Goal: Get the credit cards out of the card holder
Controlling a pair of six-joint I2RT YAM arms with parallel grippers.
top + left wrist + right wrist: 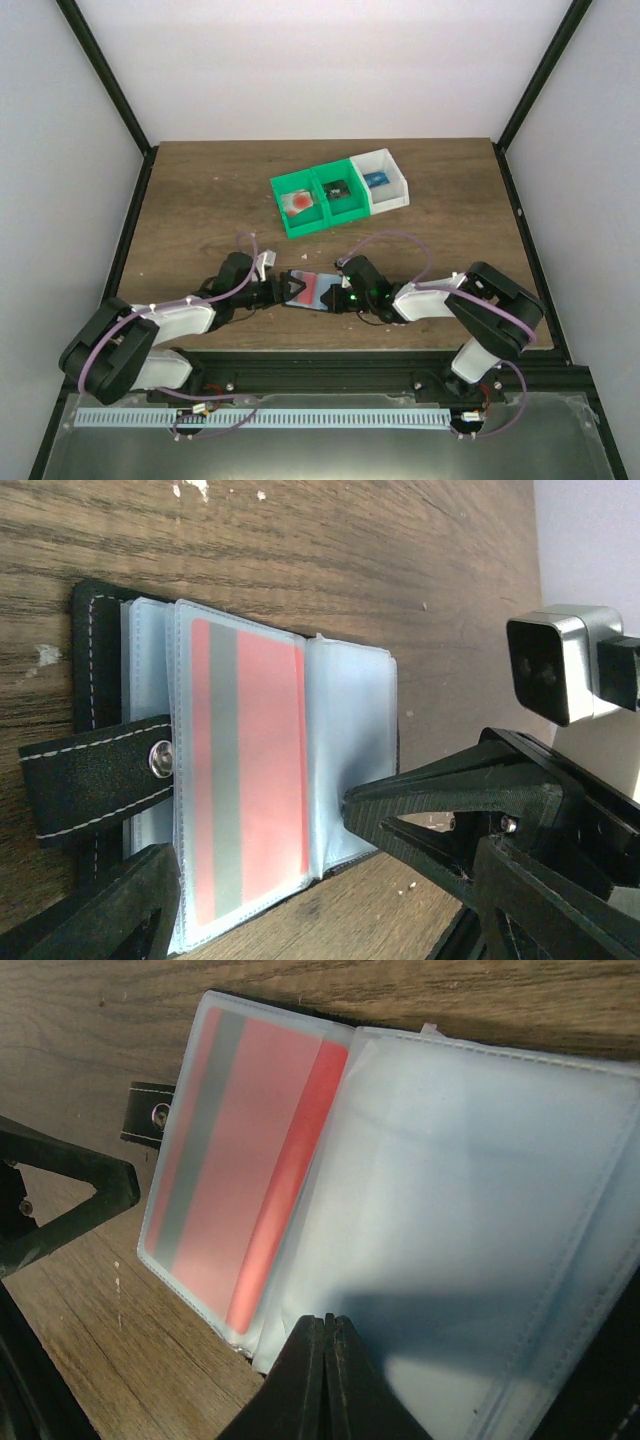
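The card holder (pixel 308 289) lies open on the worktop (pixel 200 200) between both arms, its red credit card (pixel 250 770) showing through a clear sleeve, while the right fingers (pixel 325 1345), pressed together, seemingly pin the neighbouring sleeve flat so the spread left fingers (pixel 120 910) can reach that card.

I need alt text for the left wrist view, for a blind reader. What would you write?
An open card holder lies on a wooden table, a red card with a grey stripe inside its clear sleeve. The shut right gripper touches the neighbouring sleeve.
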